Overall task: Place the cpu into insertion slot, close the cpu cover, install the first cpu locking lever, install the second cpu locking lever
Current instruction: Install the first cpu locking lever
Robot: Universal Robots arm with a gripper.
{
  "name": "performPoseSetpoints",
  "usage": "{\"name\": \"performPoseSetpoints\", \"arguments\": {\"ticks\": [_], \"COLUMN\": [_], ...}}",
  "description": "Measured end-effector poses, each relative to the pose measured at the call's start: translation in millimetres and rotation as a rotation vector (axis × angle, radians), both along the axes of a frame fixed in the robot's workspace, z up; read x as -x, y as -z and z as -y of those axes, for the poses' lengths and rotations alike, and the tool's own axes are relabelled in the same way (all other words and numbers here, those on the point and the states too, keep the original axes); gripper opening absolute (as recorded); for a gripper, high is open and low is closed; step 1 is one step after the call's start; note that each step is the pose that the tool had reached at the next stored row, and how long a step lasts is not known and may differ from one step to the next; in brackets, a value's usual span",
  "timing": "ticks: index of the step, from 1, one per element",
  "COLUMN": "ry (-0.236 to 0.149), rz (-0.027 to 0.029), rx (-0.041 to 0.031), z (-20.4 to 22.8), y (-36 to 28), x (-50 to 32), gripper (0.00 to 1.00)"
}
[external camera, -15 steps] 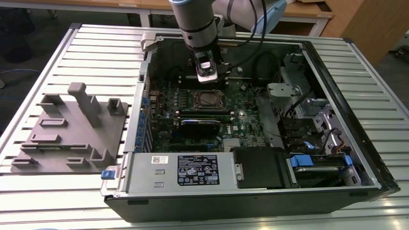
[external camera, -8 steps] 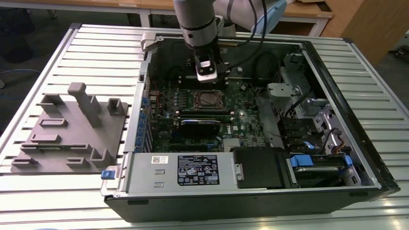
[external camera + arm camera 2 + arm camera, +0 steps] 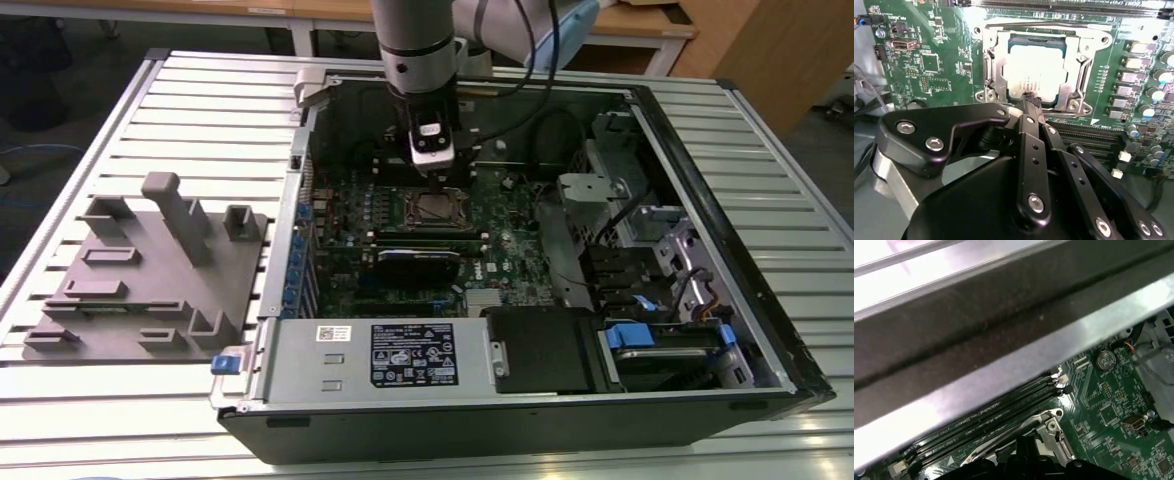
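One cpu (image 3: 1035, 70), one cpu cover (image 3: 996, 65), one grey fixture block (image 3: 147, 270), perhaps four memory slots (image 3: 984, 415).

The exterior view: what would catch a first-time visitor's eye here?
First, the open computer case lying on a slatted metal table, with the robot arm reaching down into it. Its pincer hangs just over the cpu, which sits in the insertion slot under the metal cpu cover. On the exterior view's left stands a grey moulded fixture.
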State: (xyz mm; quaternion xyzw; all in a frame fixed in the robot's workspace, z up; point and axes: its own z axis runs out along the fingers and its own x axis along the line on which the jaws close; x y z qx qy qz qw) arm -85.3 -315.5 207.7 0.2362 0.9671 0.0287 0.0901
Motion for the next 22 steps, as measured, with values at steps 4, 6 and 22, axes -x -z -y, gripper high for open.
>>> {"name": "performPoseSetpoints", "arguments": {"ticks": [4,6,22], "ry": [-0.005,-0.017,-0.106], "rz": [-0.0042,-0.0079,-0.0742], "rx": [0.0000,0.0004,0.1212], "z": [0.0,0.1,0.0], "y": [0.0,0.0,0.0], "x": [-5.1,-6.1,-6.1], "gripper": [0.10,0.10,0.10]}}
